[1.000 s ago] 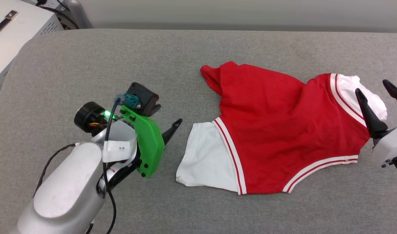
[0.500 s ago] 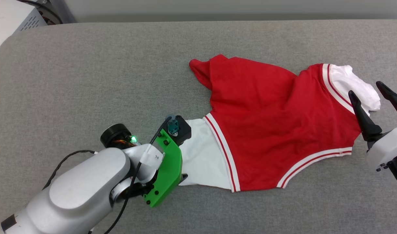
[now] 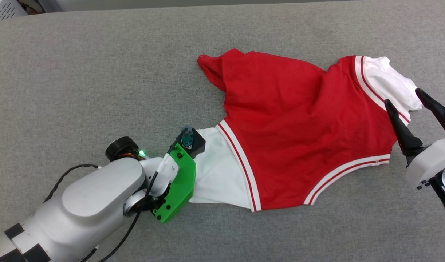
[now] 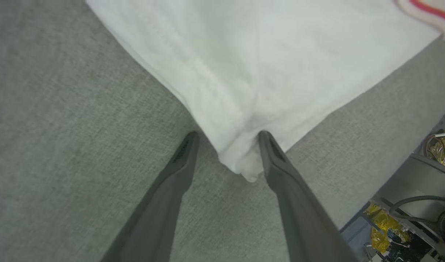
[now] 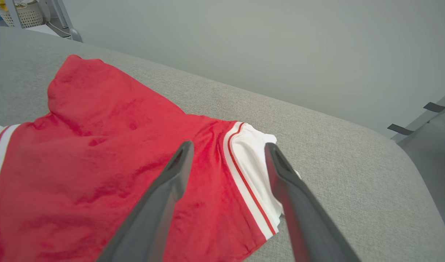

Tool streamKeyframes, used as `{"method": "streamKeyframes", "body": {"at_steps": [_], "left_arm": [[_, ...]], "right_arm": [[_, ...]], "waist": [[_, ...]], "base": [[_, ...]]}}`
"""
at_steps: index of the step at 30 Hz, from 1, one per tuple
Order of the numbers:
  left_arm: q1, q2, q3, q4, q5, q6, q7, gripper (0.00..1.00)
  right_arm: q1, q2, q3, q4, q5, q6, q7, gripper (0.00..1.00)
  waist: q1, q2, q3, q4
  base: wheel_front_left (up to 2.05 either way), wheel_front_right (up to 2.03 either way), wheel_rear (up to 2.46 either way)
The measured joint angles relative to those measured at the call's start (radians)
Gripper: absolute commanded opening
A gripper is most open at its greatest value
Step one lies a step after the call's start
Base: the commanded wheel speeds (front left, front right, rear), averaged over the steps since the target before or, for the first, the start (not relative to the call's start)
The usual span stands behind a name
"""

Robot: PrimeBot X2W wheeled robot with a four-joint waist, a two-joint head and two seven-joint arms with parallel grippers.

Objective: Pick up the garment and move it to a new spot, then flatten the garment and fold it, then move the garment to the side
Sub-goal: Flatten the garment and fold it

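Lower middle, the left gripper (image 4: 228, 134) stands apart around a white sleeve corner of the red jersey shirt (image 3: 299, 120), maybe touching it. Far right, the right gripper (image 3: 403, 97) gapes wide, empty.

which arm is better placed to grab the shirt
Left, likely. The left gripper straddles the white sleeve corner of the garment with its fingers at the cloth; the right gripper hovers open above the other sleeve.

Bright, even light, faint shadows, slightly blurred left wrist view
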Motion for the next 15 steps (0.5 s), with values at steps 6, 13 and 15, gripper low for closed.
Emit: {"method": "streamKeyframes", "body": {"at_steps": [6, 13, 15], "left_arm": [[-0.011, 0.025, -0.022, 0.007, -0.024, 0.000, -0.094, 0.00], [-0.006, 0.150, -0.015, 0.054, -0.055, 0.000, -0.142, 0.00], [0.001, 0.183, -0.010, 0.074, -0.057, 0.001, -0.148, 0.00]], "right_arm": [[0.008, -0.009, -0.010, 0.016, 0.012, 0.000, -0.001, 1.00], [0.064, -0.022, -0.048, 0.016, 0.033, 0.000, 0.020, 1.00], [0.079, -0.025, -0.054, 0.013, 0.037, 0.000, 0.032, 1.00]], "waist": [[0.0000, 0.0000, -0.016, 0.007], [0.0000, 0.0000, -0.056, 0.028], [0.0000, 0.0000, -0.066, 0.033]], "base": [[0.00, 0.00, 0.00], [0.00, 0.00, 0.00], [0.00, 0.00, 0.00]]}}
